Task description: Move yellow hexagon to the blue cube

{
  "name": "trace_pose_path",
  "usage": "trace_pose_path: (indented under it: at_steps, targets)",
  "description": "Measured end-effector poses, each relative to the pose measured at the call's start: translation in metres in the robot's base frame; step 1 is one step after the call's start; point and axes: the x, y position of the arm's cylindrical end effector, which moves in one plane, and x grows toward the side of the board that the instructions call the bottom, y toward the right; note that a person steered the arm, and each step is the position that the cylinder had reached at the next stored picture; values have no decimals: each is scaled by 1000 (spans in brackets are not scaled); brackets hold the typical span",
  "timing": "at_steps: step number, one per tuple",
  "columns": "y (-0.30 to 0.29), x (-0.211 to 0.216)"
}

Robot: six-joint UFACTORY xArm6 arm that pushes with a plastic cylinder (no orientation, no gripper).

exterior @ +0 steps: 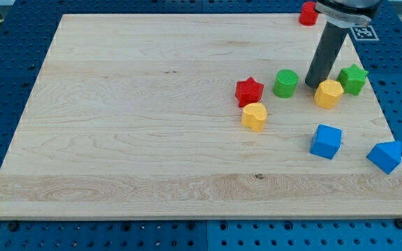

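Observation:
The yellow hexagon [329,93] lies at the view's right, above the middle. My tip [313,85] stands right against its upper left side, between it and the green cylinder [285,83]. The blue cube [326,141] sits below the hexagon, a short way toward the view's bottom. The dark rod rises from the tip toward the view's top right.
A green star [353,79] lies just right of the hexagon. A red star [249,91] and a yellow heart-like block [255,116] lie to the left. A blue angular block [385,155] sits near the right edge. A red block [308,13] is at the top edge.

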Motion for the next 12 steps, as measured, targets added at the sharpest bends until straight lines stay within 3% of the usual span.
trace_pose_path:
  at_steps: [7, 10, 12]
  targets:
    - [21, 25]
    - [56, 25]
    - [56, 50]
